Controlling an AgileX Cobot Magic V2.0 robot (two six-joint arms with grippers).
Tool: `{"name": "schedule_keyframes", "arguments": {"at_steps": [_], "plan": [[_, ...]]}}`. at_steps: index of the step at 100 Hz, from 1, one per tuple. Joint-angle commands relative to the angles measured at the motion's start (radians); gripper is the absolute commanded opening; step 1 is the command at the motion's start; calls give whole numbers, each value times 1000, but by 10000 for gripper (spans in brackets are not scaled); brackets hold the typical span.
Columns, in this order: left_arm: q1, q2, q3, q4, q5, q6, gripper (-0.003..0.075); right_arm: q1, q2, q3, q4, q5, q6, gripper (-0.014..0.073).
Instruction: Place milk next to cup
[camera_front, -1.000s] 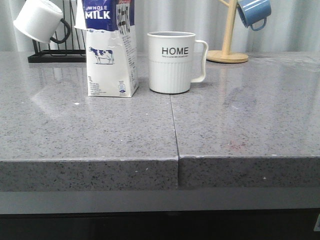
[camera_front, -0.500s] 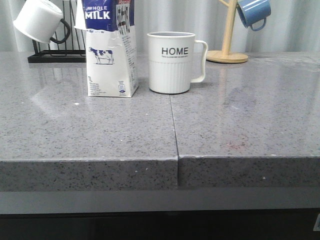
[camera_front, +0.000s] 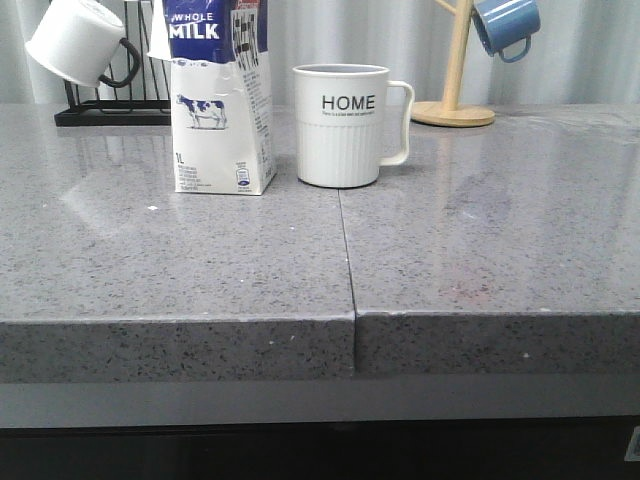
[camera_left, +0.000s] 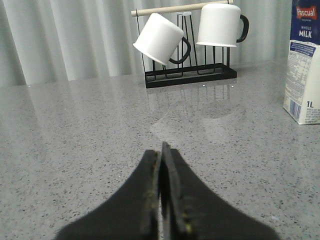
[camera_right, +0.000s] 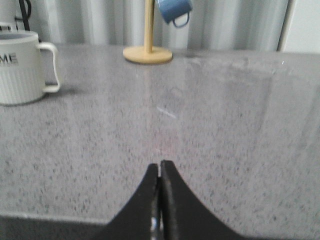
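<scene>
— Where's the milk carton (camera_front: 218, 95)?
— Upright on the grey surface (camera_front: 200, 270), just left of the ribbed HOME mug (camera_front: 341, 125), a narrow gap between.
— And the hands?
— Left hand (camera_left: 161, 155) and right hand (camera_right: 159, 172) both pressed together, holding nothing.

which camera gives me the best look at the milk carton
The front view: the milk stands upright left of the cup, lettering and cow visible, only its top cropped. The left wrist view catches just one side at the frame edge; the right wrist view misses it.
</scene>
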Motion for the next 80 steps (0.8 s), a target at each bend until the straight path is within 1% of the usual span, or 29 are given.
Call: {"name": "schedule_keyframes", "arguments": {"at_steps": [1,5,17,80], "plan": [[-8,-31,51,-8,-83,-9,-20,4,-19,11,-5,-123,-4,-122],[-8,-31,51,-8,-83,-9,-20,4,-19,9,-5,-102,-3,-122],[-8,-31,51,-8,-84,-9,-21,4,-19,8,-5,-120,-3,-122],[-8,-31,51,-8,-84,-9,-21,4,-19,8,-5,-110,-3,-122]]}}
